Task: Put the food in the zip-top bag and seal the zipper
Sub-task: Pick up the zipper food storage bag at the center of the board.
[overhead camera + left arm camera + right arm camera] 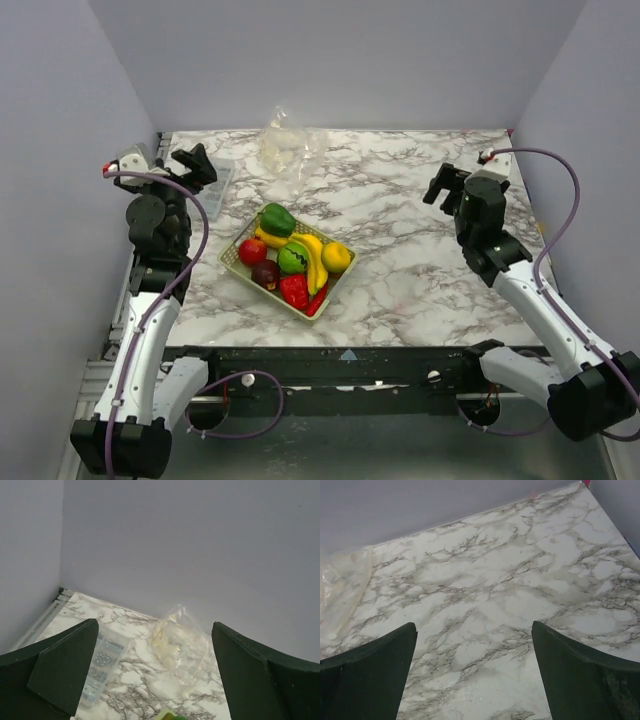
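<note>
Wide-spread jaws on the left arm (160, 215) and right arm (485, 215) hold nothing. Glossy toy food (292, 258) fills one pale mesh basket (230, 256) mid-table: one green pepper (278, 218), one red pepper (294, 290), one chili (319, 298), bananas (312, 250), one lemon (338, 258), three round fruits (252, 251). One crinkled, clear zip-top bag (285, 145) lies apart at the table's (420, 280) far edge.
</note>
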`<act>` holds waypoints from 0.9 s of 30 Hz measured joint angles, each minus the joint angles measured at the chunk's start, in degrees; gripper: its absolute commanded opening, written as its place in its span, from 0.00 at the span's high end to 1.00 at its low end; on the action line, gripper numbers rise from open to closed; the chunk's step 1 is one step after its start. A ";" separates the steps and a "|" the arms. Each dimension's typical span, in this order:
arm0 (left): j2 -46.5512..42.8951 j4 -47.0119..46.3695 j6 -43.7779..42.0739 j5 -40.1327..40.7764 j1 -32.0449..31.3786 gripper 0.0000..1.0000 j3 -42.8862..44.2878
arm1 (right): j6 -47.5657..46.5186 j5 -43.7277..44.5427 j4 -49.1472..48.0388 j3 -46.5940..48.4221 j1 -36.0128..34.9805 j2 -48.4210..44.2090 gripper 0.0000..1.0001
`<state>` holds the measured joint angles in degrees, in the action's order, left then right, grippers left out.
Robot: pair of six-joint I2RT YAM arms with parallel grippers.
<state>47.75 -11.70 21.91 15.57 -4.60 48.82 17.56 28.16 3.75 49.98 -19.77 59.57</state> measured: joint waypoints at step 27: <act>62.79 21.38 -5.90 -18.01 -11.04 0.01 51.98 | 6.01 -18.43 2.89 -0.07 0.00 8.22 0.00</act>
<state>110.54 9.67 16.01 -2.44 -15.64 100.79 23.57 9.74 6.63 49.91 -19.77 67.79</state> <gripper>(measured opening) 0.984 0.998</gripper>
